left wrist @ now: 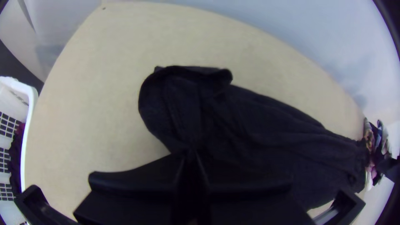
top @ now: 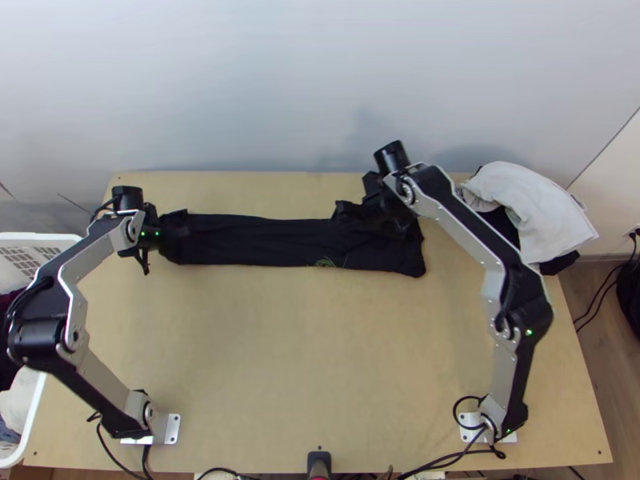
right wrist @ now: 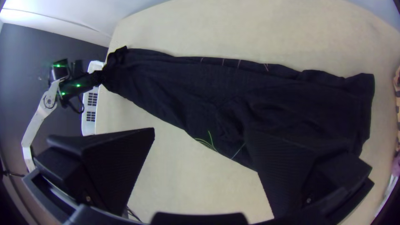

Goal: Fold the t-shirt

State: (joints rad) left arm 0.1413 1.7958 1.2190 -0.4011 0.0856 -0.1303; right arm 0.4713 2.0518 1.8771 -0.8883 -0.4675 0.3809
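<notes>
Soft light, faint shadows on wall (top: 240,96); wrist-view corners dark.

Our left arm (top: 104,380) and right arm (top: 462,227) pair silver-grey metal links with rounded black joints. They carry small green lights (top: 529,332), thin black cables (top: 108,445) and flat white mounting plates (top: 173,424). Our right gripper (top: 373,220) has broad, finely ridged black fingers (right wrist: 112,162) and small round screws (right wrist: 308,201).

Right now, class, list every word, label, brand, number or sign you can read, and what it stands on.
None can be read.
Black t-shirt: green lines too small to make out as text.
Pile of clothes: none readable.
White basket: none readable.
</notes>
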